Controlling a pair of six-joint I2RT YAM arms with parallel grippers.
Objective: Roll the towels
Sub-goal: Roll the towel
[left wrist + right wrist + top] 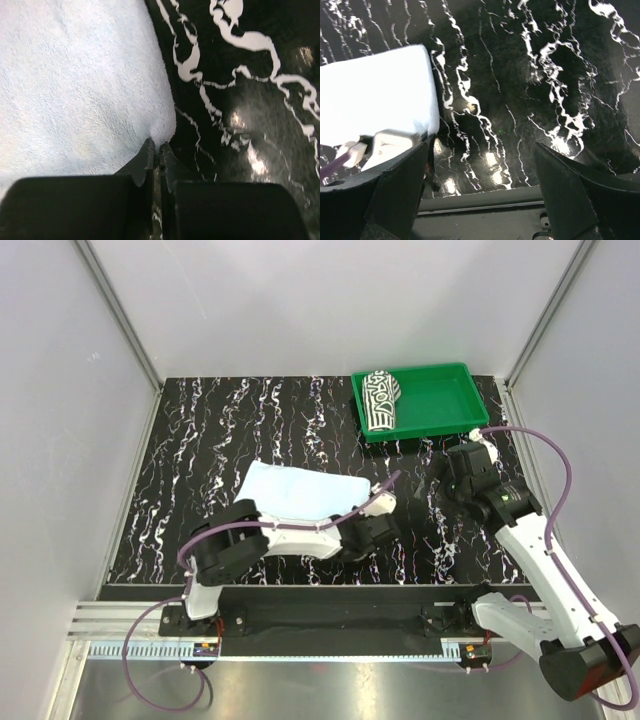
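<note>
A green tray [445, 408] sits at the far right corner of the worktop [200, 440], with the rolled striped towel [381, 400] inside. My left gripper [156, 149], arm stretched low, pinches the right corner of the pale blue towel [300, 492] mid-worktop. My right gripper [482, 167] hovers nearby, spread wide.

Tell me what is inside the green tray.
One striped towel, rolled up, lies at the left end of the green tray; the rest of its floor shows bare. Whatever sits beneath the roll is covered.
</note>
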